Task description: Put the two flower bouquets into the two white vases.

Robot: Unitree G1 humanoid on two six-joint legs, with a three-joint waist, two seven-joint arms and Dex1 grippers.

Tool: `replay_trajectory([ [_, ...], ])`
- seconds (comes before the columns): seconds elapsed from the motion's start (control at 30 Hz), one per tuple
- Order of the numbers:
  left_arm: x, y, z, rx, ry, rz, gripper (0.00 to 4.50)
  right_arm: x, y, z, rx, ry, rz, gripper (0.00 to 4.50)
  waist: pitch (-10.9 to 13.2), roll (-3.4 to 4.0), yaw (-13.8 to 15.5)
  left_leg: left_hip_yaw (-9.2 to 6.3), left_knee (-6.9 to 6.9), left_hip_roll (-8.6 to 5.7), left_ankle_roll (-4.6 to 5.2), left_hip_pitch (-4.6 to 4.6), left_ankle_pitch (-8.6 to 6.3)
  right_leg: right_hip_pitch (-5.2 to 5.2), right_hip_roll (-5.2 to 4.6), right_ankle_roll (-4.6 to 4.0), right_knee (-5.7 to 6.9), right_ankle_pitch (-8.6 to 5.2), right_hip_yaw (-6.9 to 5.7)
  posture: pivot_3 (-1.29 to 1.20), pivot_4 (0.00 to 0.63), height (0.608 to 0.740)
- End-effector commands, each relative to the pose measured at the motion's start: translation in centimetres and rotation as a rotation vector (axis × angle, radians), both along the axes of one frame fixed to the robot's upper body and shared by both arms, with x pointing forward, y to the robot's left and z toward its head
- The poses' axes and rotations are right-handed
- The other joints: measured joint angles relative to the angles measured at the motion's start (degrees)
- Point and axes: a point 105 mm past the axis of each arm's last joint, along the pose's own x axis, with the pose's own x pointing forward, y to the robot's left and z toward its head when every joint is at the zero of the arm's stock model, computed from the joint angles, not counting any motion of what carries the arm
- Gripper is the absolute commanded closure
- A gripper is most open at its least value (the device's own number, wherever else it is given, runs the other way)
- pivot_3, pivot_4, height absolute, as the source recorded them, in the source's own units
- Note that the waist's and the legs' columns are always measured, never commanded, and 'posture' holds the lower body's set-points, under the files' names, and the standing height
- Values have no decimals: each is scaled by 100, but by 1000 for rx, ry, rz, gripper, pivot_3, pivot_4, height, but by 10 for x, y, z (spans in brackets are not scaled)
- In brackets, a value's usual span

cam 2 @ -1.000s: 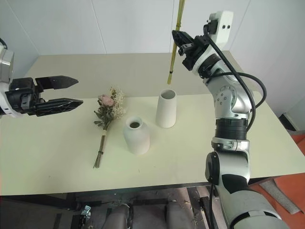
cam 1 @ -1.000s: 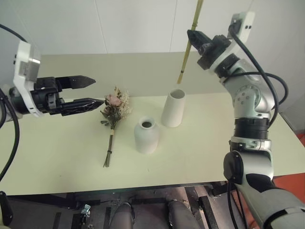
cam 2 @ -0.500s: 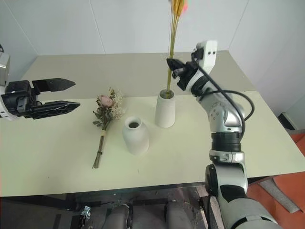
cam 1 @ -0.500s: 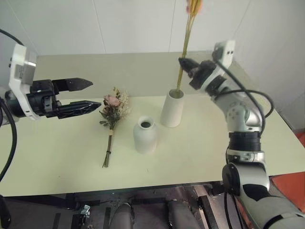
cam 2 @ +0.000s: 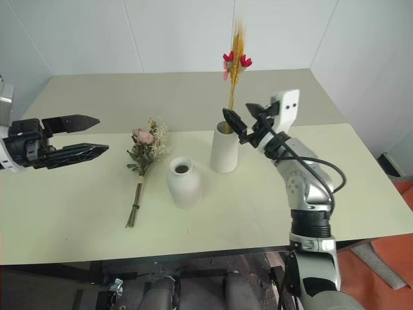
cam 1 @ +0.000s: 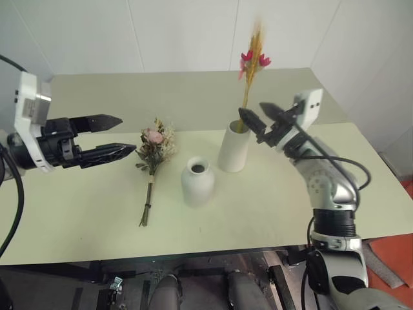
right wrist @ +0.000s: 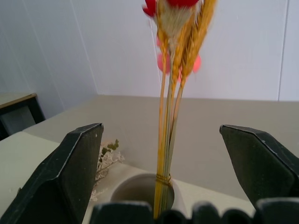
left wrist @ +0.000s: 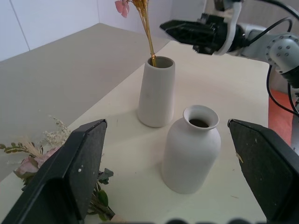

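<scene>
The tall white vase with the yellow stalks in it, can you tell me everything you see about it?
The tall matte white ceramic vase is a tapered cone, narrower at its wide-open mouth than at its base. It stands upright on the pale yellow-green table, just behind and to the right of the short rounded white bottle vase, apart from it. The slim bunch of yellow-orange wheat stalks with red-pink blossoms stands in its mouth. The open right gripper sits beside the rim, not touching it.
</scene>
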Motion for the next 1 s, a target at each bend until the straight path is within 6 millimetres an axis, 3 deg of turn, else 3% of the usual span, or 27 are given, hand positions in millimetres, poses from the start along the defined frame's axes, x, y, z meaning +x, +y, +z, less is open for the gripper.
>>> replay_trajectory([
  [0.03, 6, 4, -6, 61, 60, 121, 0, -23, -6, 17, -74, -56, 158, 20, 0, 0, 5, 1, 0, -1, 0, 0, 0, 0, -1, 0, 0, 0, 1, 0, 150, 740],
  [0.2, 26, 11, -54, 253, 353, 357, 0, -47, -17, 23, -205, -15, 394, 20, 1, -1, 36, 1, 0, -2, 0, 4, 0, 6, 0, 2, -4, -1, 2, 0, 150, 740],
  [0.37, 47, 3, -95, 315, 517, 526, 0, -59, -32, 19, -356, -8, 517, 20, 0, -2, 50, 0, 1, -7, 0, 11, 0, 15, -1, 4, -2, -2, 2, 0, 150, 740],
  [0.47, 54, -4, -118, 387, 581, 597, 0, -61, -36, 21, -380, -19, 537, 20, 1, -4, 19, -1, 1, -7, 0, 4, 0, 6, 1, 4, -3, -1, 3, 0, 150, 740],
  [0.63, 61, -16, -139, 467, 588, 646, 0, -62, -37, 24, -381, -39, 542, 20, 1, -5, 13, -1, 1, -13, 0, 4, 0, 5, -1, 4, 1, 1, 11, 0, 150, 740],
  [0.73, 69, -10, -139, 477, 579, 719, 570, -65, -42, 22, -406, -26, 555, 0, 1, -5, 24, -2, 2, -14, 0, 6, 0, 6, -1, 4, 3, 1, 12, 0, 150, 740],
  [1.0, 75, 16, -136, 503, 546, 856, 3018, -73, -51, 15, -462, -8, 599, 0, 1, -5, 33, -4, 2, -19, -1, 7, 0, 9, -5, 6, 0, 1, 12, 0, 150, 740],
])
